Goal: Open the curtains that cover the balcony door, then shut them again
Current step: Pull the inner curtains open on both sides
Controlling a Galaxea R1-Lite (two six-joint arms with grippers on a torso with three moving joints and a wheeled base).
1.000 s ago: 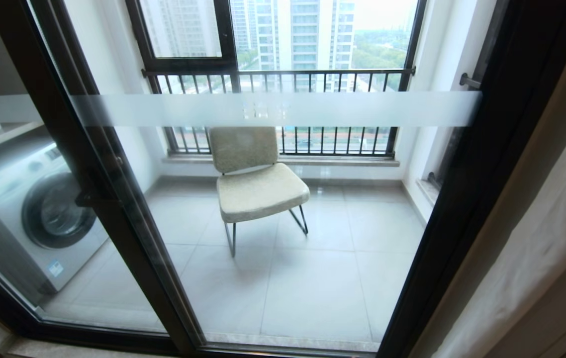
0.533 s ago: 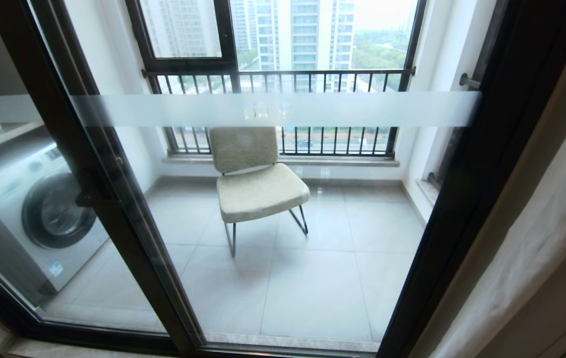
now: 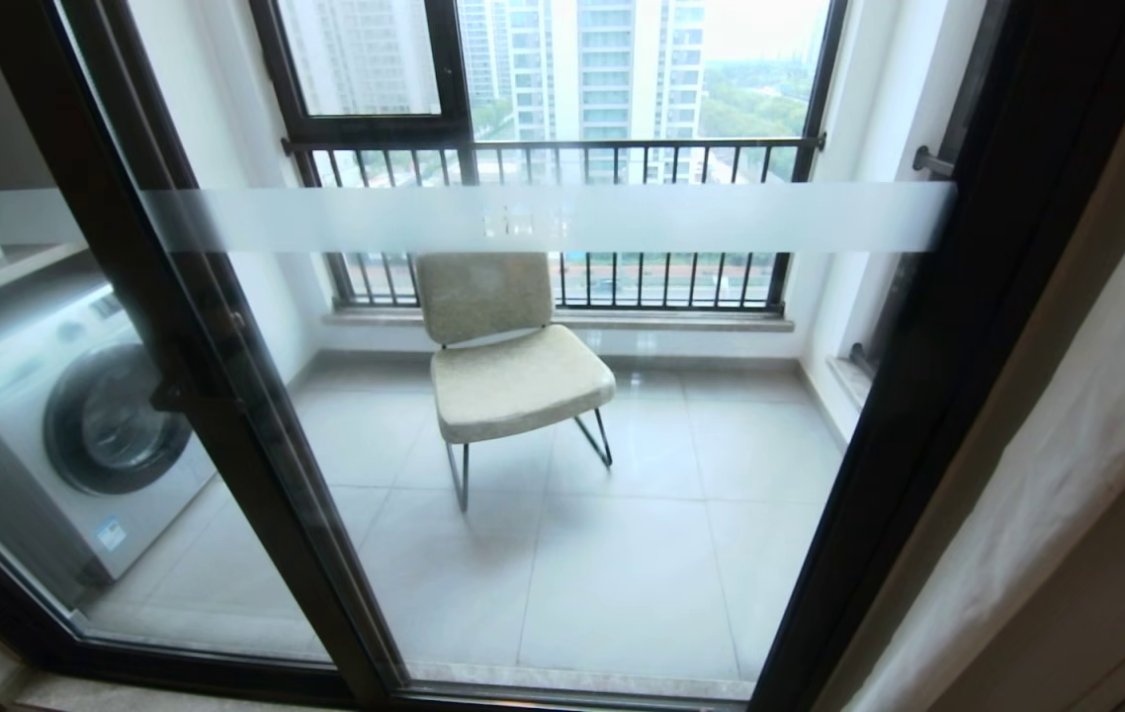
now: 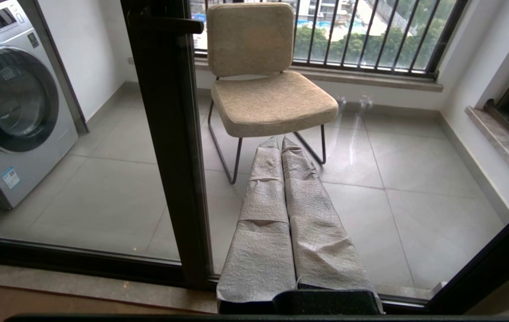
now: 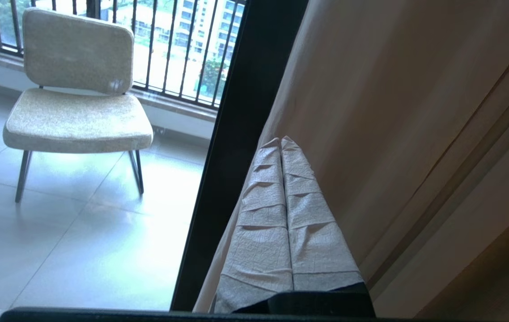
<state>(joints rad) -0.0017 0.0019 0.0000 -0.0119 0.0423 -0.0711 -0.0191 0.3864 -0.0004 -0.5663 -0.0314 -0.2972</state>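
Drawn back to the right edge of the doorway, the curtains (image 3: 1086, 435), a cream-beige woven drape with a sheer white layer at its inner hem, hanging in long folds just beside the dark frame; fully uncovered, the balcony door (image 3: 928, 326), tall sliding glass panels in thick black-brown frames with a frosted white band across the glass and a small black handle on the left-hand upright.

Seen from the right wrist, the right gripper (image 5: 282, 142), its two fabric-wrapped grey fingers (image 5: 301, 197) pressed flat together from root to tip, clenched with no cloth visibly between them; tips close against the beige drape at its edge by the black frame, contact impossible to confirm. Seen from the left wrist, the left gripper (image 4: 280, 141), likewise closed on nothing, fingers side by side and pointing through the glass, near the sill and well apart from the curtains; neither arm visible from the head.

Behind the glass, on the pale tiled balcony floor (image 3: 622, 554): a beige upholstered chair on thin black metal legs (image 3: 508, 366) near the middle; a silver front-loading washing machine (image 3: 78, 435) at the left edge; a black metal railing (image 3: 562, 148) before the far window, with high-rise towers beyond.
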